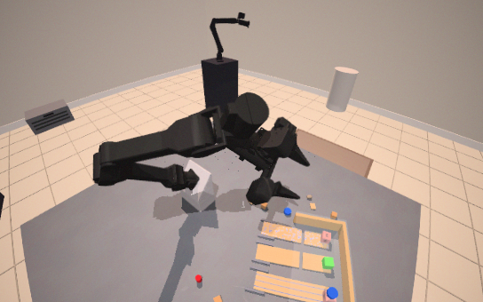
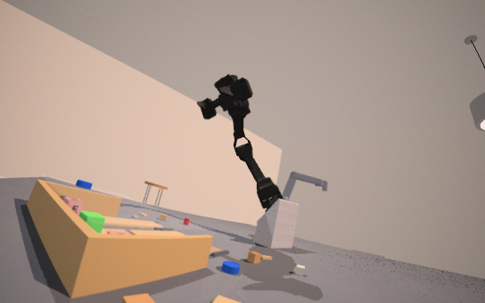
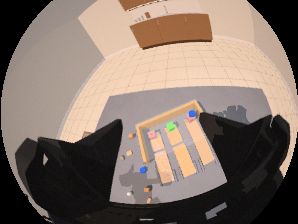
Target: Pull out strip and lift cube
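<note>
My gripper (image 1: 304, 181) (image 2: 219, 99) (image 3: 162, 120) is open and empty, high above the table. The speckled strip (image 1: 280, 232) (image 3: 163, 167) has a gap across it and bears a marked pink cube (image 1: 326, 236) (image 3: 152, 134). The plain strip (image 1: 277, 256) (image 3: 185, 160) also has a gap and bears a green cube (image 1: 328, 263) (image 2: 92, 221) (image 3: 170, 126). The striped strip (image 1: 284, 285) (image 3: 201, 141) looks unbroken. At its far end is another pink cube (image 2: 73, 205), dark-marked, partly covered in the top view by a blue disc (image 1: 332, 292) (image 2: 84, 184) (image 3: 192, 114); whether they touch is unclear.
A low wooden wall (image 1: 346, 258) (image 2: 143, 263) (image 3: 167, 116) bounds the strips' cube ends and sides. Grey rails flank the strips' near ends. Another blue disc (image 1: 288, 211) (image 2: 231, 267) (image 3: 143, 170) and several small blocks lie outside. A red cylinder (image 1: 198, 279) (image 2: 186, 221) stands apart.
</note>
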Robot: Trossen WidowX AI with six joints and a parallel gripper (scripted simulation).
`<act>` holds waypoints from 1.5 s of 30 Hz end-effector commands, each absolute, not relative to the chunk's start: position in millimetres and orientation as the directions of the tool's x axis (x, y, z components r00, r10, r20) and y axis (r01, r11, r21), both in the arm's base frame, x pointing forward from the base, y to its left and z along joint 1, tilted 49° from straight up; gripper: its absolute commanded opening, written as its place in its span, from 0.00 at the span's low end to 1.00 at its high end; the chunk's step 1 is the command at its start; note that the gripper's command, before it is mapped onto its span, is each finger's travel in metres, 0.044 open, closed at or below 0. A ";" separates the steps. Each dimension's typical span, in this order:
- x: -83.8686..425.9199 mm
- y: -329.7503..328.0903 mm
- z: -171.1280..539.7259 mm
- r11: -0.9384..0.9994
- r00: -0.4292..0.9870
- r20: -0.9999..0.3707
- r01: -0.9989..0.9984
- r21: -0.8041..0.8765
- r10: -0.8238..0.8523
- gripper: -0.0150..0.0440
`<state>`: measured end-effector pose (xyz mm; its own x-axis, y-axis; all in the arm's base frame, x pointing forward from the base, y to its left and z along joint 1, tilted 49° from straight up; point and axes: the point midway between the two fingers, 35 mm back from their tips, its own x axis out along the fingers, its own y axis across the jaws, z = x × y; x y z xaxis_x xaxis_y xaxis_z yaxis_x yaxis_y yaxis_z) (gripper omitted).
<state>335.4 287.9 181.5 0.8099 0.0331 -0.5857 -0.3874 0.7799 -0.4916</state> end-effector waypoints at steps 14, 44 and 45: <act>283.7 151.5 57.5 0.641 0.886 -0.410 -0.187 -0.745 -0.218 0.93; 377.1 123.6 56.4 0.506 0.638 -0.570 -0.310 -0.805 -0.517 0.31; 383.4 118.7 56.8 0.500 0.611 -0.581 -0.323 -0.803 -0.538 0.26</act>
